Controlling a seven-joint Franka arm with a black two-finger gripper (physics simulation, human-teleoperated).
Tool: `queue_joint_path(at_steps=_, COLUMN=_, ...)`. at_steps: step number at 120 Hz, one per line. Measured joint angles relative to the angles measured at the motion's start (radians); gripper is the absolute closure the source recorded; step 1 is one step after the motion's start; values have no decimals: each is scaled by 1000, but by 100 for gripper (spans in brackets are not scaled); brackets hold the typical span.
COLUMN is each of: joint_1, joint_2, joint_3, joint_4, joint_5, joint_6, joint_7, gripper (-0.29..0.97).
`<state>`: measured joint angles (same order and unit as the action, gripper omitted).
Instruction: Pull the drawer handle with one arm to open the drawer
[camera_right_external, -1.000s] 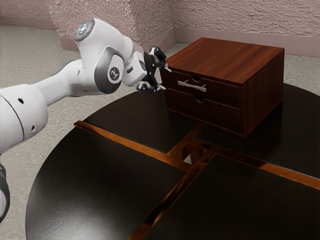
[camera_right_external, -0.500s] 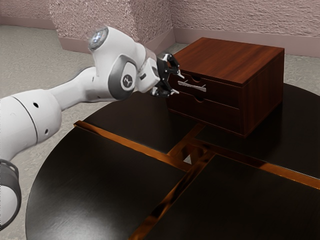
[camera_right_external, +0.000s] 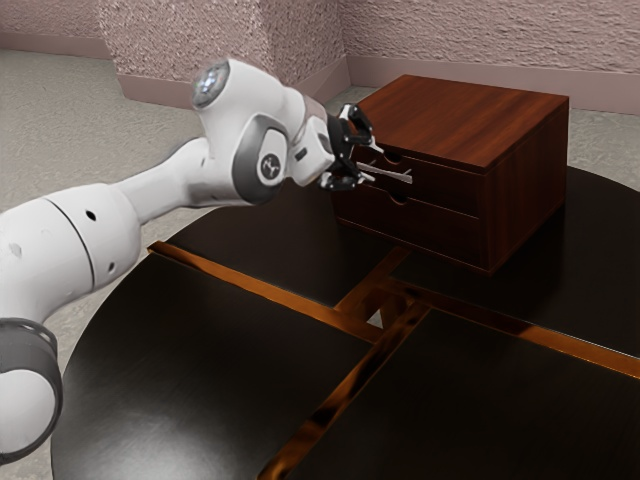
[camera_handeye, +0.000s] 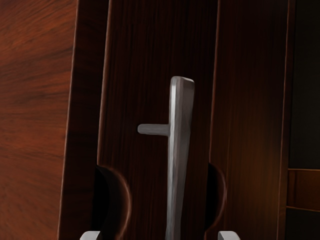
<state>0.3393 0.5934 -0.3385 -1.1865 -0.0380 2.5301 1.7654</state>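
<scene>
A dark red wooden cabinet (camera_right_external: 455, 120) with two drawers stands at the back of the round table. The upper drawer (camera_right_external: 440, 185) sits flush with the cabinet front and carries a silver bar handle (camera_right_external: 396, 174). My black gripper (camera_right_external: 357, 152) is at the handle's end nearer the exterior view's left, open, one finger above the bar and one below. In the wrist view the handle (camera_handeye: 177, 150) runs between my two pale fingertips (camera_handeye: 91, 235), with gaps on both sides. The lower drawer (camera_right_external: 420, 225) also looks shut.
The round black table (camera_right_external: 230, 350) has glossy brown seams crossing near its middle. My white arm (camera_right_external: 150, 200) reaches over the table's edge from the exterior view's left. A rough pink wall (camera_right_external: 480, 30) and grey floor lie behind.
My hand has moved toward the exterior view's right, from short of the cabinet's corner to the upper drawer's handle, and its fingers now straddle the bar. The drawer has not moved.
</scene>
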Motion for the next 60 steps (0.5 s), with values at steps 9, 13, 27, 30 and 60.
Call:
queue_joint_path(at_steps=9, joint_1=0, joint_2=10, joint_3=-3, joint_4=5, joint_5=1, joint_6=5, joint_7=-2, gripper=44)
queue_joint_path(at_steps=13, joint_1=0, joint_2=12, joint_3=-3, joint_4=6, joint_5=1, joint_6=7, joint_7=-3, gripper=44)
queue_joint_path(at_steps=27, joint_1=0, joint_2=19, joint_3=-4, joint_4=6, joint_5=1, joint_6=11, joint_7=-5, gripper=46)
queue_joint_path(at_steps=30, joint_1=0, joint_2=20, joint_3=-4, joint_4=6, joint_5=1, joint_6=12, joint_7=-6, gripper=46)
queue_joint_path(at_steps=60, joint_1=0, joint_2=23, joint_3=-5, joint_4=3, joint_5=1, joint_6=15, joint_7=-10, gripper=54)
